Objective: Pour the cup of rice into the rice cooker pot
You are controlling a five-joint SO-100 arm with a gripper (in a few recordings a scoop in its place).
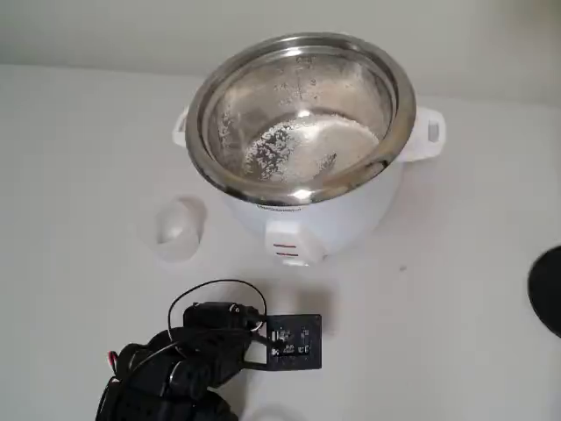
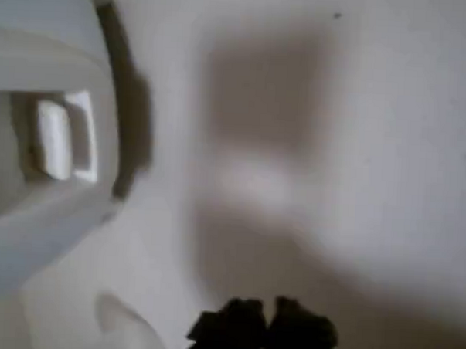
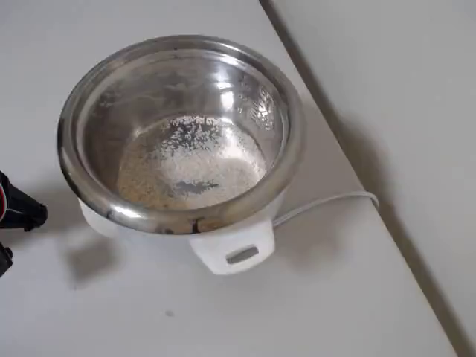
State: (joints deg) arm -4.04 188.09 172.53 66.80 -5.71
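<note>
Rice cooker pot (image 1: 302, 114) is sitting in its white cooker body (image 1: 324, 219) toward the back of the white table (image 1: 456, 289) in the fixed view, steel rim catching the light; rice (image 1: 302, 149) is lying as a pale granular layer across the bottom, with scattered grains clinging to the inner wall; overhead view is showing the same pot (image 3: 182, 130) with the rice (image 3: 190, 163) spread over its floor, a white cord (image 3: 327, 202) trailing off from the cooker to the right. Cup (image 1: 180, 230) is lying on the table just left of the cooker's front in the fixed view, tipped on its side as far as can be made out, translucent and pale against the tabletop, near the cooker body but apart from it. Black arm (image 1: 188, 364) is crouching at the bottom of that view, a small dark camera board (image 1: 294, 342) facing up beside it; the cup is resting well apart from the arm, up and to the left of it. Wrist view is looking blurred: gripper (image 2: 266, 330) is showing as two dark tips close together at the bottom edge, nothing visible between them, though how tightly they are meeting cannot be told; cooker body (image 2: 40, 158) is looming at left, with a pale shape at bottom left, possibly the cup, too soft to confirm.
</note>
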